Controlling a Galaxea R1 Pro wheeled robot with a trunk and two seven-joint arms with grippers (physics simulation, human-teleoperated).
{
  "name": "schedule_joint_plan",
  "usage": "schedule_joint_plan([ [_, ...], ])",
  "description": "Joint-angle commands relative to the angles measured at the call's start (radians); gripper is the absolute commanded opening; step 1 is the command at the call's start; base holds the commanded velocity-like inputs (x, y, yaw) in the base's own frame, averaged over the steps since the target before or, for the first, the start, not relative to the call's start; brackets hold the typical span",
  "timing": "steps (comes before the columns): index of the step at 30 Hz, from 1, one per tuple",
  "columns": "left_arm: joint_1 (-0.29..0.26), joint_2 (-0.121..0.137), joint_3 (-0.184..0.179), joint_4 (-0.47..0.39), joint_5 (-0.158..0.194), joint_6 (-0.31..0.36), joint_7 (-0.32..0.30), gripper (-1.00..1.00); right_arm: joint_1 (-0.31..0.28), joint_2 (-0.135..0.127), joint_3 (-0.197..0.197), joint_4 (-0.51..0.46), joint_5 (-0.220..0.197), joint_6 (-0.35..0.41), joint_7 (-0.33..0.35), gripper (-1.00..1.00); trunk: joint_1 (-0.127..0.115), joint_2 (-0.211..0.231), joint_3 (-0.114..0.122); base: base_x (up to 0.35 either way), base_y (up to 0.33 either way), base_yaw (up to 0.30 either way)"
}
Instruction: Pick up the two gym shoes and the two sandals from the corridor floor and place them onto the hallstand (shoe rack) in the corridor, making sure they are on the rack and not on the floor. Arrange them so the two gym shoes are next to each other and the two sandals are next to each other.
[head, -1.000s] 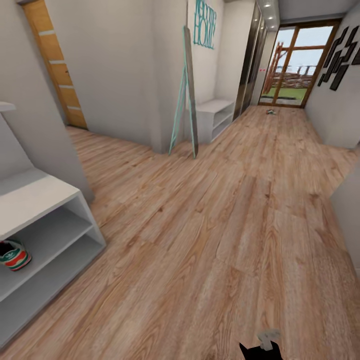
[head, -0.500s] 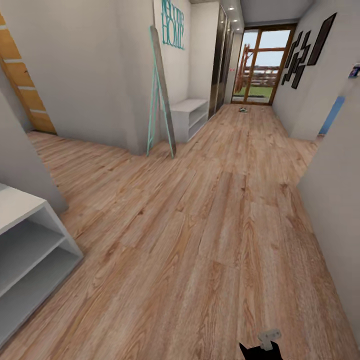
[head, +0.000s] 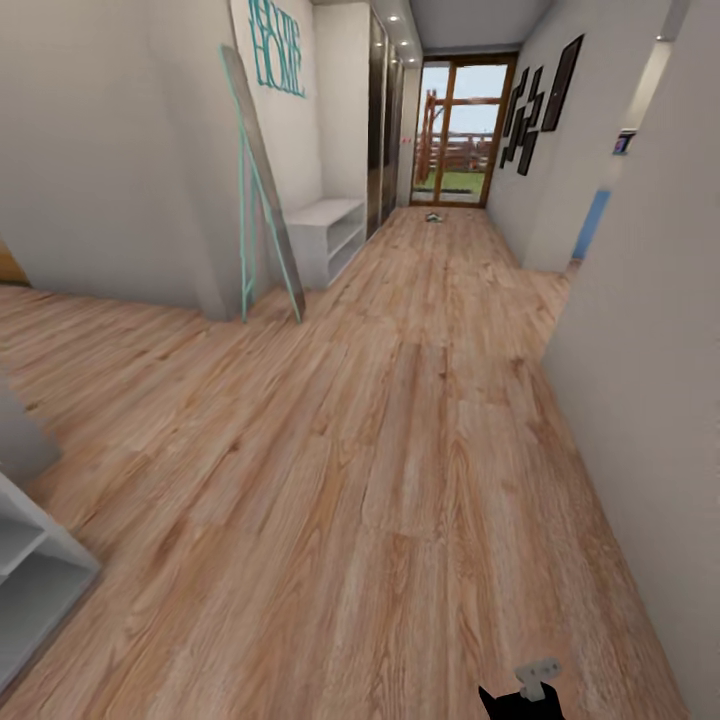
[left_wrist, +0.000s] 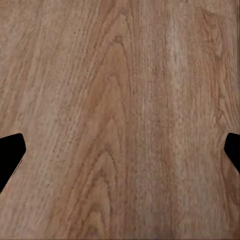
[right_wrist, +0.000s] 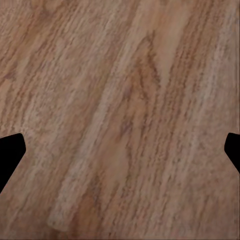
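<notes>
Robot's in transit down the corridor floor (head: 400, 450), both sets of fingers spread w/ nothing btwn them prob bc they're free for the next pickup, hallstand (head: 30, 570) corner at 8 o'clock, tiny far-off item (head: 433, 216) at 12, can't tell what.

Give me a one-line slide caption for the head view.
Head view down a wood-plank corridor floor toward a glass door, a leaning mirror and low white shelf unit at left.
</notes>
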Motion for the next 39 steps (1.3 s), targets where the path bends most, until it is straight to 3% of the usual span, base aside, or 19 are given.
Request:
schedule_joint_plan([
  [1, -0.001, -0.001, 0.008, 0.000, -0.006, -0.003, -0.006, 1.00, -0.001, 0.000, -0.009, 0.001, 0.009, -0.003, 0.003, 1.00, 0.000, 0.000, -0.001, 0.328, 0.000, -0.298],
  [15, -0.001, -0.001, 0.008, 0.000, -0.006, -0.003, -0.005, 1.00, -0.001, 0.005, -0.009, 0.001, 0.009, -0.003, 0.003, 1.00, 0.000, 0.000, -0.001, 0.334, 0.000, -0.285],
  [39, -0.001, -0.001, 0.009, 0.001, -0.006, -0.003, -0.005, 1.00, -0.001, 0.002, -0.009, 0.000, 0.009, -0.002, 0.004, 1.00, 0.000, 0.000, -0.001, 0.335, 0.000, -0.019],
])
